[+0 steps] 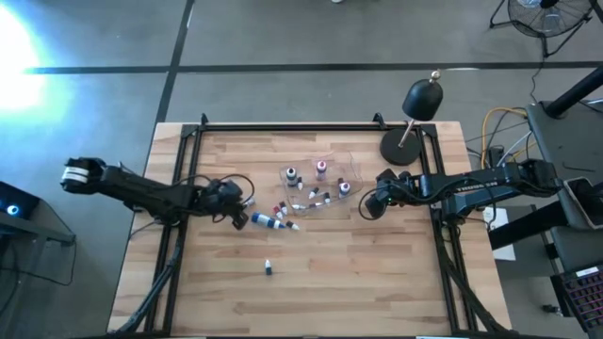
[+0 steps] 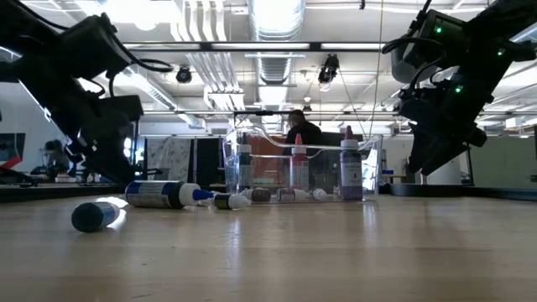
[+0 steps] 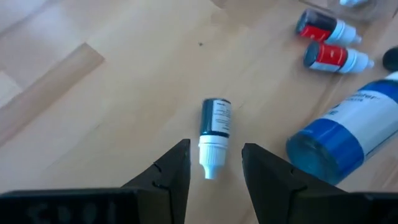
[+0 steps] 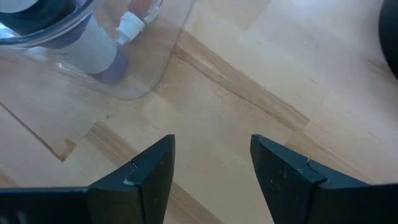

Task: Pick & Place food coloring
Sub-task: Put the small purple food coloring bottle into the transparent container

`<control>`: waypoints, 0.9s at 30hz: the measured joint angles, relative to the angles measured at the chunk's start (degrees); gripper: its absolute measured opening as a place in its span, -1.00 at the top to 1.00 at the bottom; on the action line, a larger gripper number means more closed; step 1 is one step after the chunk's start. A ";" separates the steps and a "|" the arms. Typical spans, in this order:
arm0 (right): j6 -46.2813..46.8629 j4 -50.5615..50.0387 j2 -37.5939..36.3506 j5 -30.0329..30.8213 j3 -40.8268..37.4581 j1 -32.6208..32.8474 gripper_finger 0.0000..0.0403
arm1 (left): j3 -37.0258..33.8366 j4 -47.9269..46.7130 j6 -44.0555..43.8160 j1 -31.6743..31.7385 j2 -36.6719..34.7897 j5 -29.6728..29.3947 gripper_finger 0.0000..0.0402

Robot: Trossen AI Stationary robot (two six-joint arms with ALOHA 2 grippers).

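A wooden table [image 1: 311, 282] sits inside a black frame, seen from above, with a dark robot arm reaching in from each side. Near the middle of the table stands a clear plastic tray [image 1: 332, 188] holding several small food coloring bottles [image 1: 320, 169], some upright and some lying down. More small bottles [image 1: 283, 209] lie scattered on the wood just beside the tray, on the side toward the left arm. A larger blue and white bottle [image 1: 268, 220] lies on its side among them. One tiny bottle [image 1: 268, 268] lies alone, well apart from the rest, nearer the front edge.

The left gripper [image 1: 241, 218] hangs low over the table just beside the scattered bottles. Its jaws are apart with nothing between them. In the left wrist view, a small dark bottle with a white cap [image 3: 214, 134] lies on the wood just ahead of the open fingers [image 3: 171, 171], and two red-labelled bottles [image 3: 329, 43] lie farther off, beyond the blue one [image 3: 348, 134].

The right gripper [image 1: 370, 204] hovers above bare wood just beside the tray's curved edge [image 4: 149, 68]. Its jaws are also apart and empty.

A black dome-headed lamp [image 1: 415, 118] stands on a round base at the far right corner of the table.
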 joint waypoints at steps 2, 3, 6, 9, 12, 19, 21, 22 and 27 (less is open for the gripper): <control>0.00 0.01 0.00 -0.02 0.00 -0.01 -0.01 | 0.00 1.06 1.61 0.71 1.14 1.46 0.40; 0.00 0.06 0.00 -0.02 0.00 -0.01 -0.01 | 0.00 1.25 2.77 0.94 1.64 1.59 0.40; 0.00 0.11 0.00 -0.02 0.00 -0.01 -0.01 | 0.00 3.34 6.10 1.70 3.26 1.68 0.41; 0.00 0.11 0.00 -0.03 0.00 -0.01 -0.01 | 0.00 5.10 8.78 2.33 5.08 3.25 0.41; 0.00 0.09 0.00 -0.04 0.00 -0.01 -0.01 | 0.00 5.54 10.76 2.52 7.49 5.32 0.41; 0.00 0.02 0.00 -0.22 0.00 -0.01 -0.01 | 1.50 5.68 9.11 2.53 11.20 2.30 0.46; 0.00 -0.04 0.00 -0.28 0.00 -0.01 -0.01 | 2.18 5.43 9.00 2.64 11.76 0.31 0.53; 0.00 -0.03 0.00 -0.28 0.00 -0.01 -0.01 | 2.51 5.27 9.05 2.77 12.09 -0.56 0.57; 0.00 -0.02 0.00 -0.31 0.00 0.00 -0.01 | 3.77 5.54 9.30 3.12 14.14 -0.60 0.80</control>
